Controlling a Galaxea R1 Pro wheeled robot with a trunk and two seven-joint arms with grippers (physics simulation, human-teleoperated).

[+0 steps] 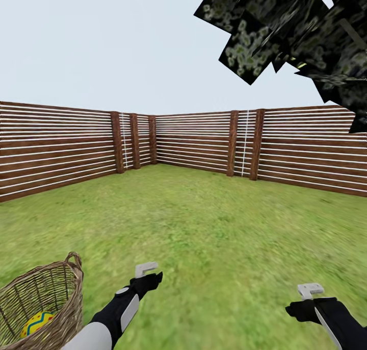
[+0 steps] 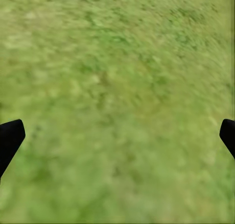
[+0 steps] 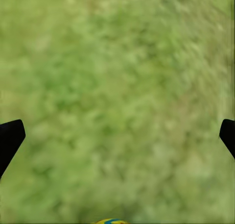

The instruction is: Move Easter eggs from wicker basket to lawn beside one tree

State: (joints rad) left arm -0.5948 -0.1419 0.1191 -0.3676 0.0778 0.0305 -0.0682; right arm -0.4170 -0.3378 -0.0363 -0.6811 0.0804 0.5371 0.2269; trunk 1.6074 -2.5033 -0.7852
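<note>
Progress partial: one Easter egg (image 1: 37, 324) remaining in wicker basket (image 1: 48, 294), just beside left pincer (image 1: 148, 273). Both pincers wide, empty. Second egg (image 3: 110, 221) glimpsed on lawn (image 1: 204, 227) beneath right pincer (image 1: 312, 295).

Fenced garden: lawn (image 1: 204, 227), wooden fence (image 1: 193, 146), tree (image 1: 295, 28).

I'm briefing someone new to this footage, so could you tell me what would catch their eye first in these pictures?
Probably the wicker basket at the lower left of the head view, with one painted yellow egg visible inside. Next, the dark, blocky crown of a tree at the upper right, above the slatted wooden fence. Both arms hang over the bare lawn, jaws open and empty.
</note>
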